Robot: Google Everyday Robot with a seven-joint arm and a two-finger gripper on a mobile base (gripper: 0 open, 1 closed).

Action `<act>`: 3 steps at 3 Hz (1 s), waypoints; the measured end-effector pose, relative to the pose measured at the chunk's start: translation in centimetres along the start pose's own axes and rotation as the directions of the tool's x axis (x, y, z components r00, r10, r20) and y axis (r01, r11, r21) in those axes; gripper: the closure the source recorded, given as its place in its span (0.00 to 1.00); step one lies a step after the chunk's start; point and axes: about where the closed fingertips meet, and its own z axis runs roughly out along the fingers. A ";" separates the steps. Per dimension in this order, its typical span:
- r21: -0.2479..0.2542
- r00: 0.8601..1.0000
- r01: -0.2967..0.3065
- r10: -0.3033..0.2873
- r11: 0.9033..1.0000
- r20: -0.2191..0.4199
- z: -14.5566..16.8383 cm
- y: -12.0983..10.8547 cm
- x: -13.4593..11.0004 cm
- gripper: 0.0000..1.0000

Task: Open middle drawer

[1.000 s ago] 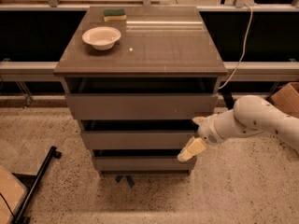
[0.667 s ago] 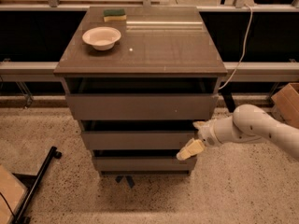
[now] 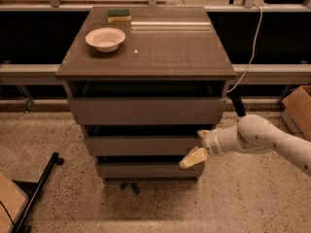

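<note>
Pale-fingered and set at the tip of a white arm (image 3: 272, 140) reaching in from the right, the end effector (image 3: 198, 146) sits at the right end of the middle drawer (image 3: 141, 145). Its two fingers (image 3: 193, 158) are spread apart, one by the upper edge of that drawer's front and the other angled down past its lower edge; whether either one touches the front cannot be told. The middle drawer is the second of three under the table (image 3: 170, 47), a plain grey-brown front without a handle and with a dark strip of shadow above it. The top drawer (image 3: 146, 110) above it has a taller front, and the bottom drawer (image 3: 146, 170) below looks narrower and lies close to the speckled floor (image 3: 243, 203). On the table's back left stand a white bowl (image 3: 105, 38) and, behind it at the rear edge, a green and yellow sponge (image 3: 118, 15), the two apart from each other. A white cable (image 3: 250, 47) hangs down just beside the table's right side. A cardboard box (image 3: 299, 108) stands at the far right edge, and a black stand leg (image 3: 39, 198) lies on the floor at lower left.
</note>
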 end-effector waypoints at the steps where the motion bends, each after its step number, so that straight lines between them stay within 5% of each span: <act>1: 0.014 0.997 -0.027 0.025 1.000 0.078 2.3 -1.1 -0.6 0.00; 3: -0.013 0.984 -0.068 0.070 0.998 0.163 8.3 -4.9 -1.8 0.00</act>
